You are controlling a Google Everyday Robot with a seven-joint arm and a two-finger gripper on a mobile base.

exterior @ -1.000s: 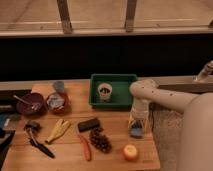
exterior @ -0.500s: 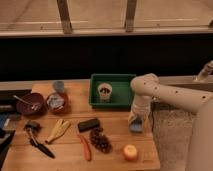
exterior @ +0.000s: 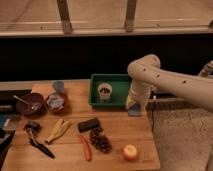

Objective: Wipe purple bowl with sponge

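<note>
Presently: gripper (exterior: 134, 104) at the right edge of the wooden surface (exterior: 117, 137), fingers closed on small blue-grey rectangular sponge (exterior: 133, 111), apparently for carrying; round dark purple bowl (exterior: 29, 105) far left, awaiting wiping.

Robot test lab: wooden table (exterior: 117, 131); apple (exterior: 131, 151) in front of green tray (exterior: 118, 78); gripper (exterior: 134, 106) clamping sponge (exterior: 134, 112) right of tray.

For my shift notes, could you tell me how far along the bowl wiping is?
Done: the gripper looks shut on the sponge at the right edge of the table. In hand: the pickup. Left: carrying it to the purple bowl at far left and wiping.
</note>
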